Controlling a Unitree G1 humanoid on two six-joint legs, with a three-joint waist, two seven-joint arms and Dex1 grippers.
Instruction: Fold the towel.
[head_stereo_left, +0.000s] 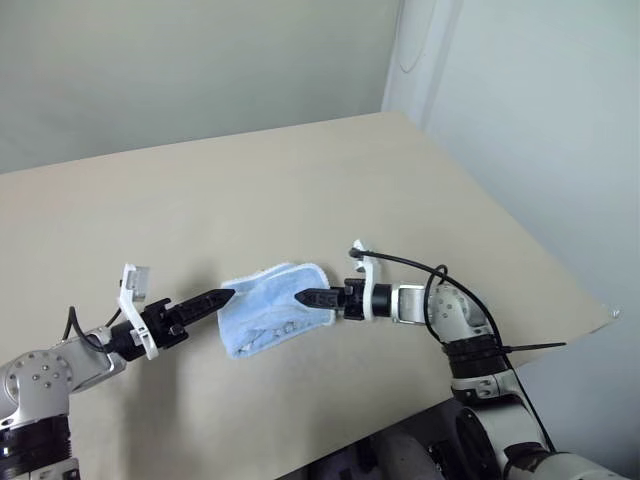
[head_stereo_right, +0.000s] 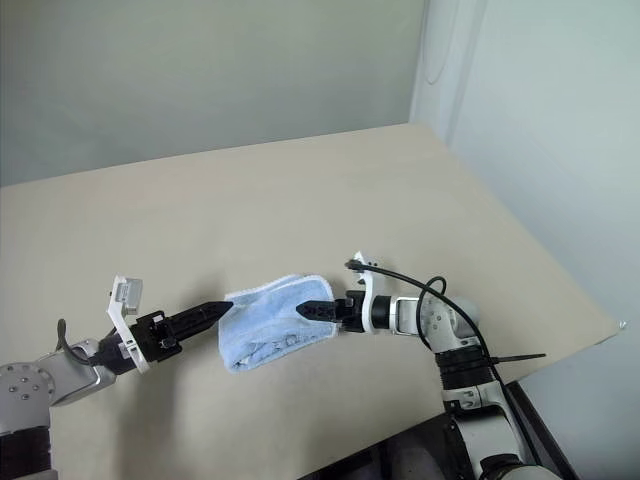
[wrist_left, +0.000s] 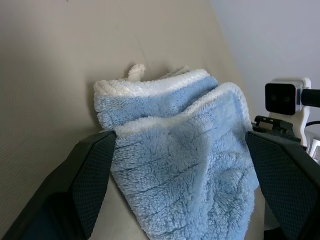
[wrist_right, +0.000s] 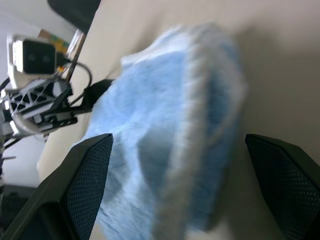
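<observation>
Left eye view: the folded towel (head_stereo_left: 270, 308) (white-edged) lies on the table (head_stereo_left: 300, 180) between the left gripper (head_stereo_left: 222, 297) and right gripper (head_stereo_left: 305, 297), both spread wide.

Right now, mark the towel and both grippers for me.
towel (head_stereo_left: 268, 310), left eye view, its fluffy blue middle.
left gripper (head_stereo_left: 216, 298), left eye view, at its fingertips.
right gripper (head_stereo_left: 306, 297), left eye view, at its fingertips.

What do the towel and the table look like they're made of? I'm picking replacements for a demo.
Towel: soft, fluffy terry or fleece-like cloth, light blue with a white edge; deep pile shows. Table: smooth matte beige top, probably laminate or painted board; no grain visible.
</observation>
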